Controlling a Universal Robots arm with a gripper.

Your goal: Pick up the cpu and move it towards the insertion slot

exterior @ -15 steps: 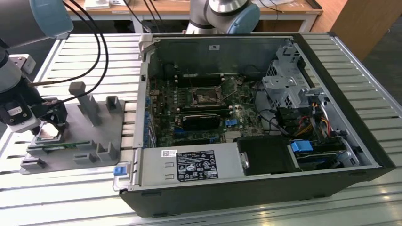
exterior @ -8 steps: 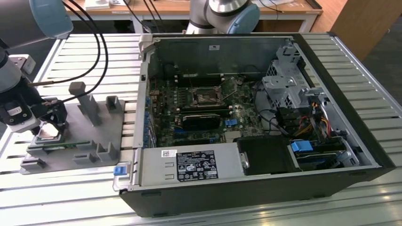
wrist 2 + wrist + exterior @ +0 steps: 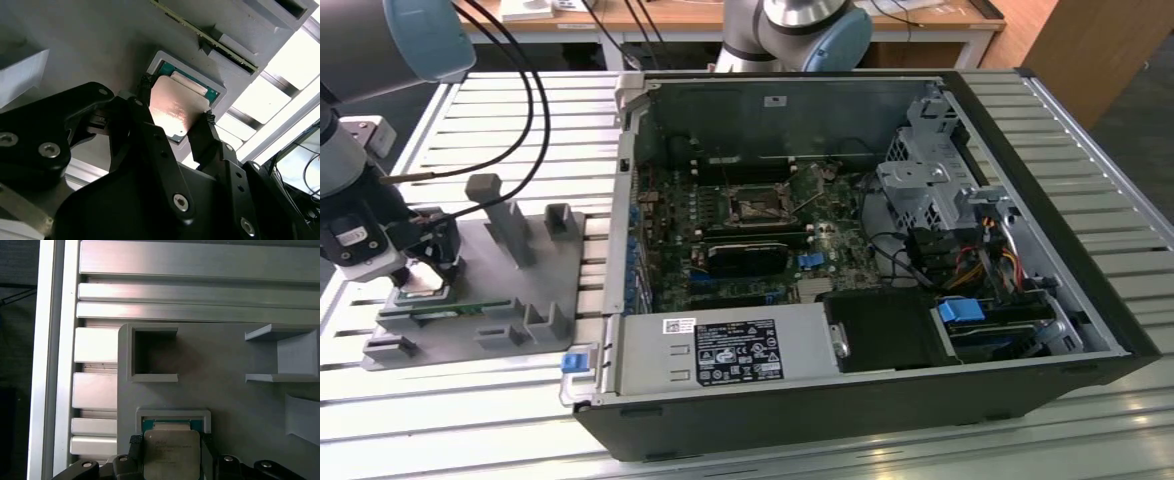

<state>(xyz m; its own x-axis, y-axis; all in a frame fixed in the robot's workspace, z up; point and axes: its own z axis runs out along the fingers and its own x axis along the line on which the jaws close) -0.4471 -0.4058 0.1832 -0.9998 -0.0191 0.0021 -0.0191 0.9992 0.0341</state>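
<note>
You'll see the claw (image 3: pixel 176 99) clenched on the cpu (image 3: pixel 171 455), its shiny silver lid green-rimmed, at the square recess of the grey fixture (image 3: pixel 225 395)

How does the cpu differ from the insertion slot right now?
The cpu is shiny silver; the insertion slot is dark, with a silvery metal frame. The cpu sits in the grey holder outside the case, clasped by the gripper; the insertion slot lies on the motherboard inside the open case, untouched. Both are small and square.
</note>
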